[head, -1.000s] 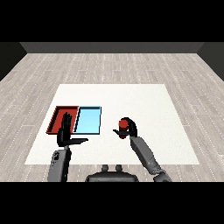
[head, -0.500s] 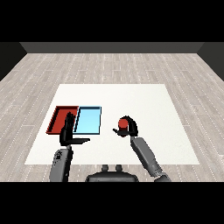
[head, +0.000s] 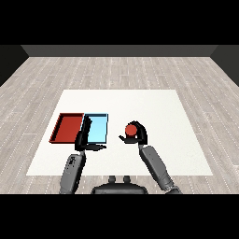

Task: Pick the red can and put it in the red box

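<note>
Now right hand curled round red can, round top showing; left hand fingers straight.

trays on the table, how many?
2. The red tray lies left; the light blue tray sits right beside it, partly covered by the left hand. None seem hidden.

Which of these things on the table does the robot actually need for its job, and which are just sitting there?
Needed:
red can, with the right hand curled round it
red tray, where the can is meant to go
left hand, fingers straight, holding nothing yet

Just there:
light blue tray
</note>
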Robot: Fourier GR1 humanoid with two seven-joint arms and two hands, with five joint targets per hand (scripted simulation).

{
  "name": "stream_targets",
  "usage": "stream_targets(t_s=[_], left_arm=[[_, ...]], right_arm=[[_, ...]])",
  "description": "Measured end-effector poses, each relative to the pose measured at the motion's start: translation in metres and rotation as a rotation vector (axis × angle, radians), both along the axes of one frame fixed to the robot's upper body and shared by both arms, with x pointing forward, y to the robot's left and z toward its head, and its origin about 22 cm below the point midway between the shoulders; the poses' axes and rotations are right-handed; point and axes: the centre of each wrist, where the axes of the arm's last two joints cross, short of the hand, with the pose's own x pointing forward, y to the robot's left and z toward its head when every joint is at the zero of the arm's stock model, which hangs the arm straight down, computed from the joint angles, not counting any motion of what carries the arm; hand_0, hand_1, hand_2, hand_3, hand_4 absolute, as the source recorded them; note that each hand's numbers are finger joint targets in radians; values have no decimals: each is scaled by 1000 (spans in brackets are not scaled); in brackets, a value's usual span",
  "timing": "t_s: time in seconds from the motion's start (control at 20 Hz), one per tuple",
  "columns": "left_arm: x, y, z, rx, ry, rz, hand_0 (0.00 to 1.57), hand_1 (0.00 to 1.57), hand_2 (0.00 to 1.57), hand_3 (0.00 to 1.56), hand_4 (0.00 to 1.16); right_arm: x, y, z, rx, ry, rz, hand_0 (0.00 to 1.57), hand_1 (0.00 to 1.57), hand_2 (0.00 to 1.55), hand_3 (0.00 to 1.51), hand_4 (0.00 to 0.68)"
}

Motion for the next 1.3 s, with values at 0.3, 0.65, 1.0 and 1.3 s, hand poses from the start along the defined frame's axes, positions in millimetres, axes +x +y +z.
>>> stream_targets(t_s=[0.3,0.65,1.0,1.3], left_arm=[[0,-25,-3,-11,25,-56,0,0,0,0,0],[6,-58,8,-31,43,-127,0,0,0,0,0],[5,-84,9,-19,58,-176,0,0,0,0,0],[13,-103,5,-4,63,-182,0,0,0,0,0]], right_arm=[[17,-5,7,10,-18,-4,1422,1422,1438,1417,650],[24,0,17,19,-45,24,1405,1405,1422,1410,640],[18,15,32,26,-85,72,1384,1384,1410,1402,619],[17,29,35,34,-106,104,1410,1410,1432,1406,613]])
